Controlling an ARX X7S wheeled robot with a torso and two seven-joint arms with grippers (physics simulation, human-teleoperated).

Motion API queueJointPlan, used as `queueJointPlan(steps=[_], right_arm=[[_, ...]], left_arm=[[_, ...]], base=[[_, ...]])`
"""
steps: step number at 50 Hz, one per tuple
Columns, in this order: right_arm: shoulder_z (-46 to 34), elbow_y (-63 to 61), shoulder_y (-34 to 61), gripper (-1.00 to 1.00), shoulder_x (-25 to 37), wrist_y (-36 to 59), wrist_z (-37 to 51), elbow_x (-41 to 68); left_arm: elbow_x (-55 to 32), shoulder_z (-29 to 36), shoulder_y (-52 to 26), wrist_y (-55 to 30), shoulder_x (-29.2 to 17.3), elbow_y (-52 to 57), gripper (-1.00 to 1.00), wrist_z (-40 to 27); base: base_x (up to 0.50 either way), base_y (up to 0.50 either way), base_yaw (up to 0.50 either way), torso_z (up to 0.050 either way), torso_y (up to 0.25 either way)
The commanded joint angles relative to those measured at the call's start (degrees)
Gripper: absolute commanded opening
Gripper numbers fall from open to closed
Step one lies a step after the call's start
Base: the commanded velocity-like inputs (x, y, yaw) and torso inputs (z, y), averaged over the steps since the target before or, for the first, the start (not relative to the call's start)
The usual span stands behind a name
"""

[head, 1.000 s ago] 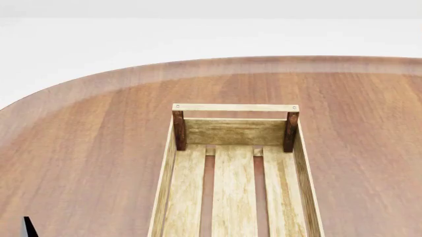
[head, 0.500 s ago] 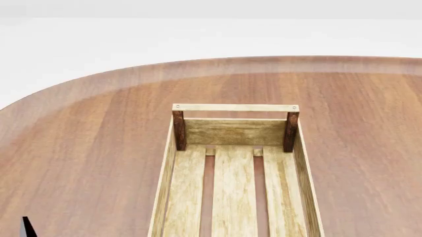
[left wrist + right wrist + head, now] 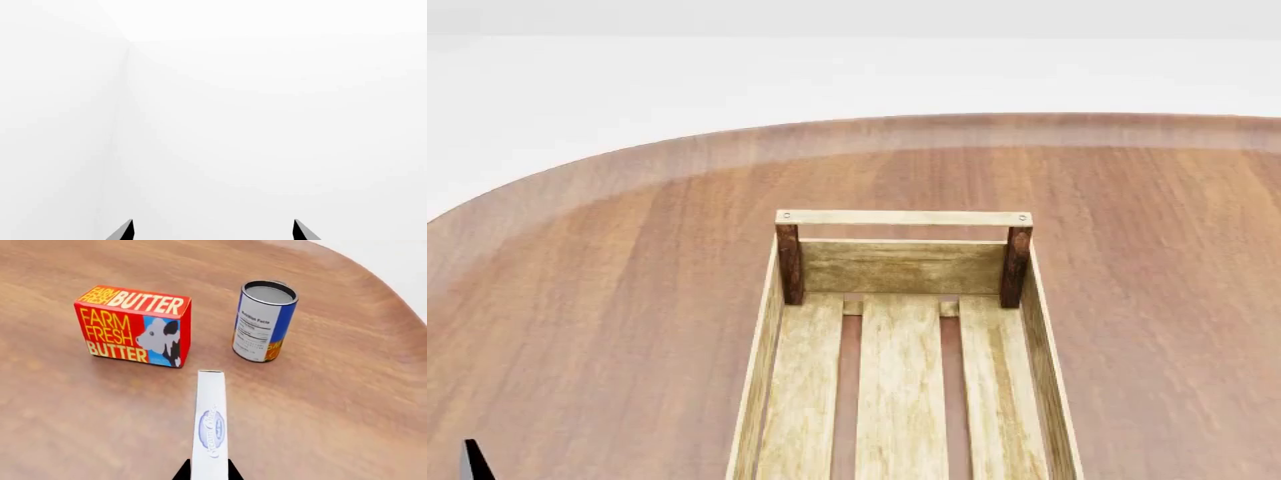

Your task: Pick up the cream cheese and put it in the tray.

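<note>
The flat white-and-pale-blue cream cheese box with the dark blue oval logo (image 3: 210, 432) is sitting edge-on between the right gripper's (image 3: 208, 471) two dark fingertips (image 3: 181, 472), which are pinching it on either side; only the tips are showing at the frame's border. In the right wrist view the box is appearing above the brown wooden table (image 3: 80, 415), though whether it is lifted clear or touching the surface cannot be told. Just beyond its far end, the red-orange cardboard box printed "Farm Fresh Butter" with a cow picture (image 3: 133, 326) is standing upright on the table, and beside that, a little apart, a blue-and-white cylindrical can with an orange patch on its label (image 3: 263, 321) is standing upright nearer the table's curved edge.

In the head view the long pale-wood tray with a slatted bottom, low sides and dark brown corner posts (image 3: 902, 265) is lying on the table, its far end pointing toward the table's rounded far edge; no other thing is showing in the visible part. A dark tip is poking in at that view's lower left corner.

The left gripper (image 3: 212, 232) is facing a blank white background, its two dark fingertips (image 3: 122, 232) standing well spread with nothing between them.
</note>
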Motion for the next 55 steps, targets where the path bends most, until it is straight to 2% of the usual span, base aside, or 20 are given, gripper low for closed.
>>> queueJointPlan(steps=[1,19,32,55], right_arm=[[0.31,-9.17,-4.02,-1.0,0.35,-0.43,1.16,-2.3],[-0.75,-18.47,-5.73,-1.0,2.26,0.51,2.64,-4.26],[-0.99,-22.23,-4.07,-1.0,5.3,4.49,4.21,-4.29],[-9.12,-20.24,9.54,-1.0,12.6,15.78,2.52,-3.58]], left_arm=[[-0.18,-0.01,0.14,-0.04,-0.21,0.3,1.0,-0.18],[-0.51,0.16,-0.23,0.03,-0.35,0.0,1.0,-0.27],[-0.43,0.11,-0.15,0.08,-0.45,0.09,1.0,-0.55],[0.01,0.16,0.13,-0.09,-0.66,0.52,1.0,-0.92]], base=[[0.0,0.0,0.0,0.0,0.0],[0.0,0.0,0.0,0.0,0.0],[0.0,0.0,0.0,0.0,0.0],[0.0,0.0,0.0,0.0,0.0]])
